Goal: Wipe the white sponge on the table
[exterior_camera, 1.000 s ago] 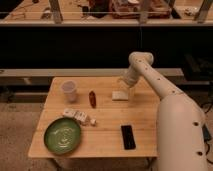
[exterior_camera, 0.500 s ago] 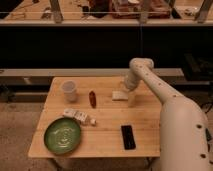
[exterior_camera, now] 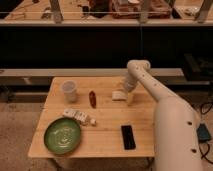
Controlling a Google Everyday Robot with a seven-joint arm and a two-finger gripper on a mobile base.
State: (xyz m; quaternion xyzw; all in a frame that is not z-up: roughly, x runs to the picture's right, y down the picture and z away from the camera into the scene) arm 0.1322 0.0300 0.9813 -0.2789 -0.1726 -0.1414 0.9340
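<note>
The white sponge (exterior_camera: 118,95) lies flat on the light wooden table (exterior_camera: 107,127), toward its far right part. My gripper (exterior_camera: 126,92) is down at the sponge's right end, touching or just over it. The white arm (exterior_camera: 150,90) reaches in from the right and hides the table's right edge.
A translucent white cup (exterior_camera: 69,91) stands at the far left. A small red-brown object (exterior_camera: 92,98) lies left of the sponge. A white bottle and a green plate (exterior_camera: 62,135) sit at the front left. A black phone (exterior_camera: 128,136) lies at the front right.
The arm has bent and drawn the gripper slightly toward the sponge's right end; the sponge has stayed in place on the table.
</note>
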